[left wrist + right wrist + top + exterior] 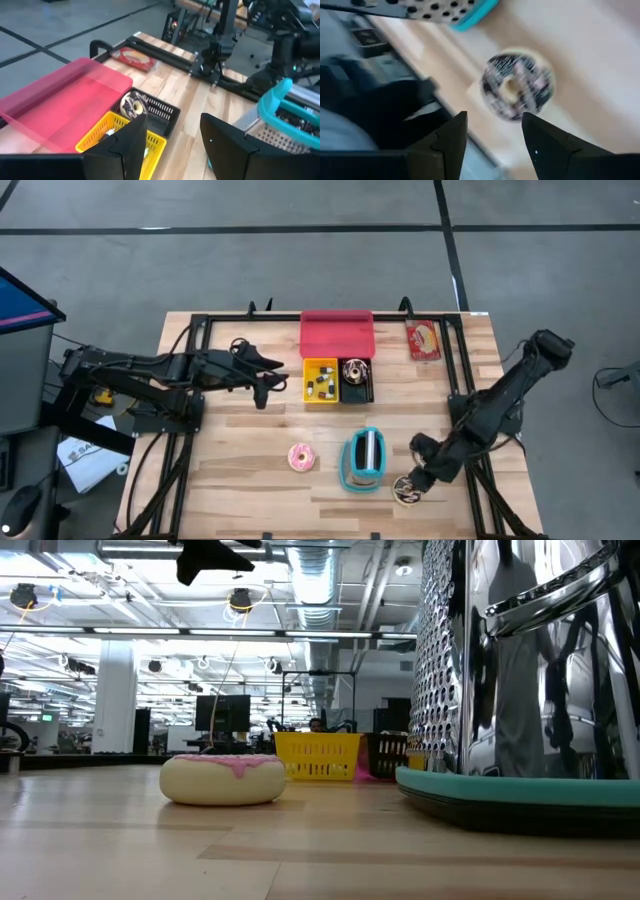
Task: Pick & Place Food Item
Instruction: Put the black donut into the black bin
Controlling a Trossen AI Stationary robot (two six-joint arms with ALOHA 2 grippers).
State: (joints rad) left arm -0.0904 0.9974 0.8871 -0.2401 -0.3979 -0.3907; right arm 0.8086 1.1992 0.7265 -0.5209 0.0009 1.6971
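In the high view, the right hand (418, 478) is hanging over the lower right of the frame, angled down toward a dark frosted donut (406, 491) that is lying flat on the desk (250, 480), just right of the teal-based grater (363, 459). The donut is sitting just below and left of the fingertips there. In the right wrist view, the right hand's fingers (547, 145) are standing spread, nothing between them, with the donut (516, 85) lying just beyond the gap, nearly centred on it. Being round, it is offering no long axis to line up with.

The left hand (268, 380) is waiting at centre left, spread and empty, beside the yellow basket (320, 380), so the right arm is much the nearer. A pink donut (301, 457) is lying left of the grater, apart from both hands.
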